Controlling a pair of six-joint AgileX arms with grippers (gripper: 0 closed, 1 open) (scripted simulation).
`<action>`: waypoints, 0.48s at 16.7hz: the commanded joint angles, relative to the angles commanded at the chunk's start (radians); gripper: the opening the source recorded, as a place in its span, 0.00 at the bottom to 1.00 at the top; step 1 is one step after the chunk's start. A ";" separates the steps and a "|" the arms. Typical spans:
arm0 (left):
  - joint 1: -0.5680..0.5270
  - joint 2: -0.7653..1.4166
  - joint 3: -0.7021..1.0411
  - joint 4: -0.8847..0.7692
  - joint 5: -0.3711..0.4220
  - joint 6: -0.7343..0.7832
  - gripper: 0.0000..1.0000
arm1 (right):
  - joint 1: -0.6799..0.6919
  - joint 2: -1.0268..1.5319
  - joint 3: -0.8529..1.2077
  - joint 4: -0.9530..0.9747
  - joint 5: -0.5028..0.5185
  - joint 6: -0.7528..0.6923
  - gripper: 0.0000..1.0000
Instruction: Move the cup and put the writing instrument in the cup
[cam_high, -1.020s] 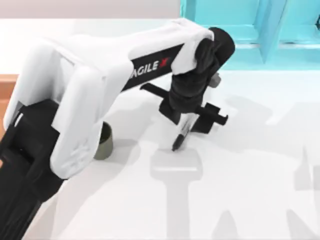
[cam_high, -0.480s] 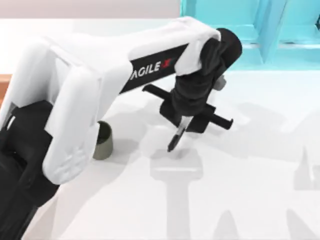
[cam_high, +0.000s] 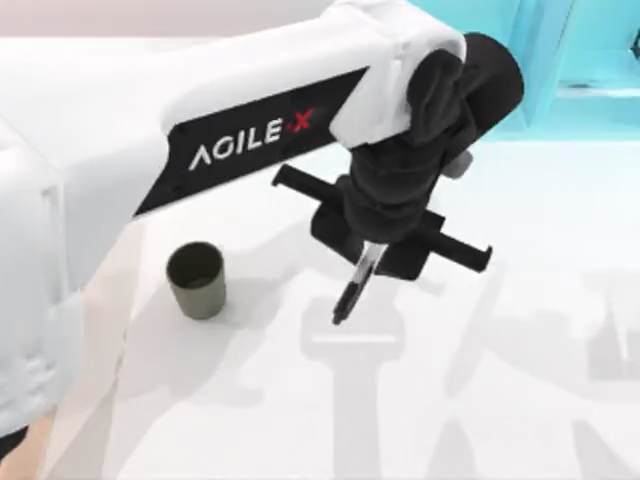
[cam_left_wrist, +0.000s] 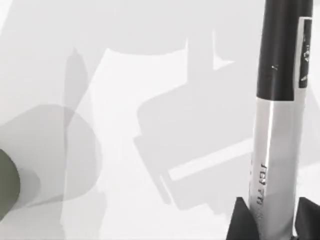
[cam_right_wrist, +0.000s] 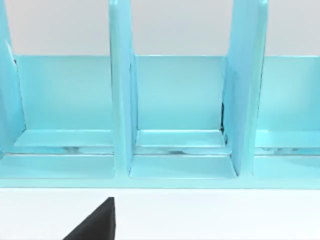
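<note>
The dark olive-green cup (cam_high: 196, 280) stands upright on the white table, left of centre, and its edge also shows in the left wrist view (cam_left_wrist: 7, 181). My left gripper (cam_high: 373, 256) hangs above the table's middle, to the right of the cup, shut on the writing instrument (cam_high: 354, 288). This black marker with a grey middle points down and tilts toward the cup, its tip off the table. The left wrist view shows the marker (cam_left_wrist: 278, 125) clamped between the black fingers (cam_left_wrist: 242, 221). A black part of my right gripper (cam_right_wrist: 98, 224) shows at the near edge of its wrist view.
A cyan shelf unit (cam_high: 560, 60) with upright dividers (cam_right_wrist: 121, 100) stands along the table's far right edge. The white table (cam_high: 520, 400) stretches open in front of and to the right of the marker.
My left arm has lifted higher with the marker in its grip and shifted slightly right. The arm's white body no longer overlaps the cup, which has stayed in place.
</note>
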 joint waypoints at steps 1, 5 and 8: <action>-0.008 -0.016 -0.014 -0.009 -0.001 -0.008 0.00 | 0.000 0.000 0.000 0.000 0.000 0.000 1.00; -0.005 -0.019 -0.015 -0.010 0.000 -0.009 0.00 | 0.000 0.000 0.000 0.000 0.000 0.000 1.00; -0.003 -0.033 -0.039 0.019 -0.002 0.003 0.00 | 0.000 0.000 0.000 0.000 0.000 0.000 1.00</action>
